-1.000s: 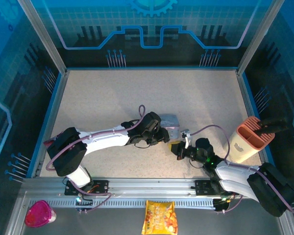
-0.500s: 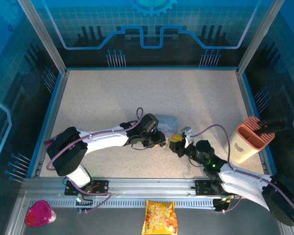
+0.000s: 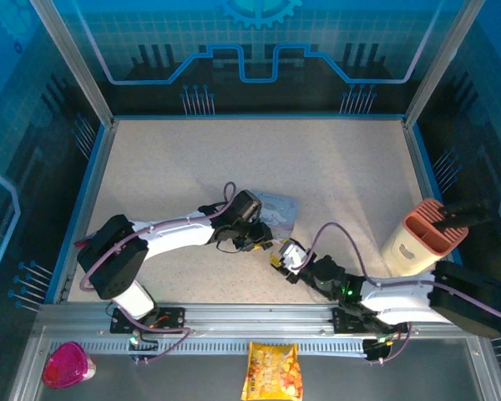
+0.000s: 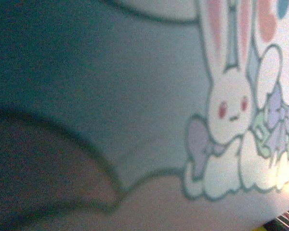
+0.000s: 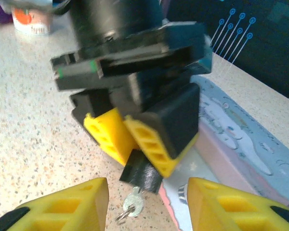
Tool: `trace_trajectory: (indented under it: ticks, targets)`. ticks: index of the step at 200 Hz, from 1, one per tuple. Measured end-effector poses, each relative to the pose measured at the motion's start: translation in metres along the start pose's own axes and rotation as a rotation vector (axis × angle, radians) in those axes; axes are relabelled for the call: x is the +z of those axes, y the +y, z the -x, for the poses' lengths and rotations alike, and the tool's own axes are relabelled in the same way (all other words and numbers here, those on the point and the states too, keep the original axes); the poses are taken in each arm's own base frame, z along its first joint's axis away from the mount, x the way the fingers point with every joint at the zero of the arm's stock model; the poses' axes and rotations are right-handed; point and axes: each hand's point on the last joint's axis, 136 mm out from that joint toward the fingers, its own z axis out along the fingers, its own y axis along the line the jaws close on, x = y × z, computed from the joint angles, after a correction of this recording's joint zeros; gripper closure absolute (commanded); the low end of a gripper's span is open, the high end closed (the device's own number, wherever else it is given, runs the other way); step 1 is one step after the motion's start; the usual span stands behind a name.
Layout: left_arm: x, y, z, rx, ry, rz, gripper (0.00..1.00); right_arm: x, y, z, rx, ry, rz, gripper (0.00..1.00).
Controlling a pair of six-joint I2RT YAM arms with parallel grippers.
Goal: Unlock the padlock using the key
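My left end effector (image 5: 135,156) clamps small black padlock (image 5: 143,174), grey key (image 5: 134,201) underneath; right end effector (image 5: 148,202) apart; pale blue cartoon tin (image 5: 241,139) alongside.

Note for your record: small matt-black padlock body (image 5: 142,174), thin silvery metal key (image 5: 134,204). At their 12 o'clock, pale blue rectangular tin (image 4: 135,72) printed with white rabbit, pink ears, lilac bow. Speckled beige tabletop (image 3: 192,159).

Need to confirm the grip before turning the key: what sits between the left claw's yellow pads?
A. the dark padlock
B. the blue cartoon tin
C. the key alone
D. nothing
A: in the right wrist view the left claw pinches the dark padlock between its yellow pads, with the key just below it.
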Motion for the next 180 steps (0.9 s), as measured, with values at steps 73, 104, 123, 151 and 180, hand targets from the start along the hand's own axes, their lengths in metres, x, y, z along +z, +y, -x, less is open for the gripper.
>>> trace_trajectory:
  ticks: [73, 104, 123, 151, 180]
  targets:
    - [-0.014, -0.002, 0.009, -0.109, -0.025, -0.017, 1.00, 0.026, -0.007, 0.001, -0.162, -0.002, -0.132, 0.59]
    - [-0.015, -0.002, 0.012, -0.152, -0.030, -0.021, 1.00, 0.032, -0.002, -0.007, -0.189, 0.011, -0.135, 0.60]
    - [-0.017, -0.002, 0.016, -0.170, -0.037, -0.026, 1.00, 0.036, 0.001, -0.007, -0.190, 0.009, -0.131, 0.60]
    - [-0.023, -0.004, 0.022, -0.197, -0.053, -0.042, 1.00, 0.037, 0.000, -0.003, -0.184, -0.005, -0.141, 0.62]
    - [-0.028, -0.006, 0.025, -0.200, -0.062, -0.054, 1.00, 0.039, 0.000, -0.006, -0.186, 0.003, -0.146, 0.65]
